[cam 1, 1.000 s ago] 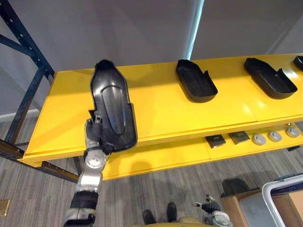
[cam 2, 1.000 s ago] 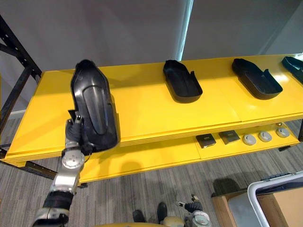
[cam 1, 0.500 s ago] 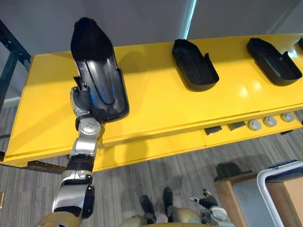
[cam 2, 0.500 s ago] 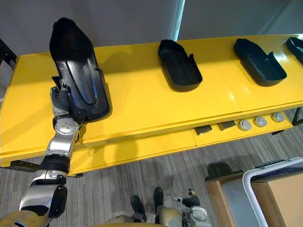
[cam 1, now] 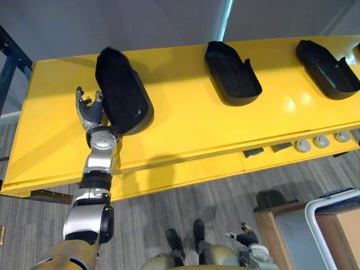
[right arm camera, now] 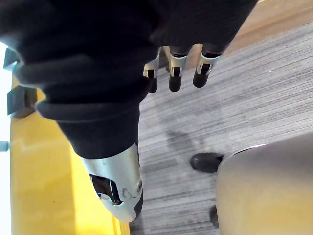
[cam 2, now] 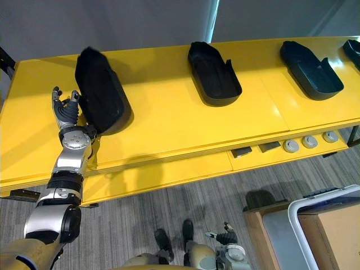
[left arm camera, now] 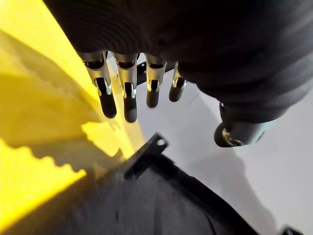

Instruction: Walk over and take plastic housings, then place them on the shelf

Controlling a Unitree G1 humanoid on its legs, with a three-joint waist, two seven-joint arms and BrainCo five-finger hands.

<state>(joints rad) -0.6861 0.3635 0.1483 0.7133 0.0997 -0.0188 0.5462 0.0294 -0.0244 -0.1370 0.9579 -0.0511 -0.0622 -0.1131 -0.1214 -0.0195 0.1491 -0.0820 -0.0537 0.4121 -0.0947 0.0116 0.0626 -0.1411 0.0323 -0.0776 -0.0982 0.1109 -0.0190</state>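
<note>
One housing (cam 1: 121, 93), earlier gripped, now lies beside the left hand (cam 1: 89, 111).

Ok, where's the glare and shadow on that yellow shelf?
Left eye view: pale glare on the glossy yellow shelf, right of the second black plastic housing from the left. Left wrist view: a hard-edged shadow crosses the shelf past the left robot hand.

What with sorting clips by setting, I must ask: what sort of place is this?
Likely a workshop or parts store: a long yellow shelf holds black plastic housings in a row, and small round parts sit on the level below.
</note>
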